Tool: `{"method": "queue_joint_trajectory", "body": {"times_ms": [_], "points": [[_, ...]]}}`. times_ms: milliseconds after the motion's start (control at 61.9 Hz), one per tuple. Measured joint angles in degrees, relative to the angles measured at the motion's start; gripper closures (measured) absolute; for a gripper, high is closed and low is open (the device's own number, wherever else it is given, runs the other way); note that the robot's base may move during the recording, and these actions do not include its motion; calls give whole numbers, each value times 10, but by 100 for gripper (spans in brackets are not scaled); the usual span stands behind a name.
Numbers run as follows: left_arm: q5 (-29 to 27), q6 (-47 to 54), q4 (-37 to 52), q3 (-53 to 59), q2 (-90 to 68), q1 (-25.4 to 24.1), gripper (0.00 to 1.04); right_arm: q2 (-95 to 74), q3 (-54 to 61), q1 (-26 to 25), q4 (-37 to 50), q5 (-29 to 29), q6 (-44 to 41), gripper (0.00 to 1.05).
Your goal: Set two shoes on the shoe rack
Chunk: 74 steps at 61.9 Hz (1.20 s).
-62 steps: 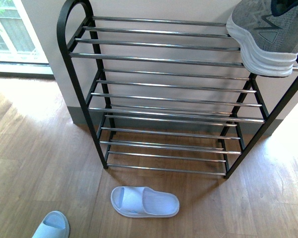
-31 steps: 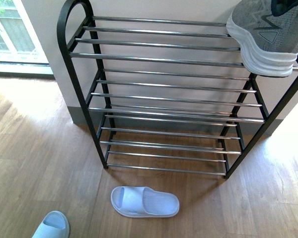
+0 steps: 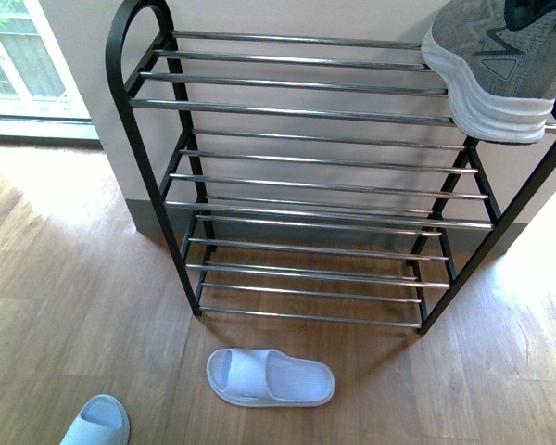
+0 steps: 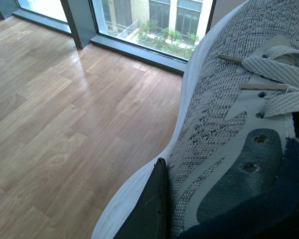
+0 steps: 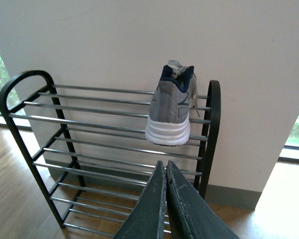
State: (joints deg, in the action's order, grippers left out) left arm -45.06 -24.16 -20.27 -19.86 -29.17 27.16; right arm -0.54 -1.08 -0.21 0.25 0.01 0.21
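Note:
One grey sneaker (image 3: 496, 60) with a thick white sole stands on the top shelf of the shoe rack (image 3: 296, 111) at its right end, heel toward me; the right wrist view shows it too (image 5: 172, 107). The rack (image 5: 89, 124) has a black frame and chrome bars. My left gripper is shut on the other grey sneaker (image 4: 224, 134); one dark finger (image 4: 152, 204) presses its side above the wooden floor. My right gripper (image 5: 165, 167) is shut and empty, held back from the rack, below the shelved sneaker. Neither arm shows in the front view.
A white slide sandal (image 3: 271, 376) lies on the wooden floor in front of the rack, another (image 3: 97, 422) at the lower left. A wall stands behind the rack. A large window (image 4: 154, 20) runs along the floor in the left wrist view.

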Motion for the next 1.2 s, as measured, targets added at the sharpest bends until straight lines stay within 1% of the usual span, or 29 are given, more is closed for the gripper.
{"method": "queue_joint_trajectory", "body": {"times_ms": [323, 469, 501, 582, 614, 728, 760, 776, 808, 825, 857, 1196], "points": [[0, 0, 0, 0, 0, 0, 103, 2, 0, 0, -1, 0, 0, 103], [0, 0, 0, 0, 0, 0, 103, 2, 0, 0, -1, 0, 0, 79], [0, 0, 0, 0, 0, 0, 103, 2, 0, 0, -1, 0, 0, 72], [0, 0, 0, 0, 0, 0, 103, 2, 0, 0, -1, 0, -1, 59], [0, 0, 0, 0, 0, 0, 103, 2, 0, 0, -1, 0, -1, 53], [0, 0, 0, 0, 0, 0, 103, 2, 0, 0, -1, -2, -1, 35], [-4, 0, 0, 0, 0, 0, 103, 2, 0, 0, -1, -2, -1, 28], [-4, 0, 0, 0, 0, 0, 103, 2, 0, 0, -1, -2, -1, 26], [-5, 0, 0, 0, 0, 0, 103, 2, 0, 0, -1, -2, 0, 19], [-4, 0, 0, 0, 0, 0, 103, 2, 0, 0, -1, -2, 0, 14], [-4, 0, 0, 0, 0, 0, 103, 2, 0, 0, -1, -2, 0, 8], [0, 0, 0, 0, 0, 0, 103, 3, 0, 0, -1, -1, 0, 9]]}}
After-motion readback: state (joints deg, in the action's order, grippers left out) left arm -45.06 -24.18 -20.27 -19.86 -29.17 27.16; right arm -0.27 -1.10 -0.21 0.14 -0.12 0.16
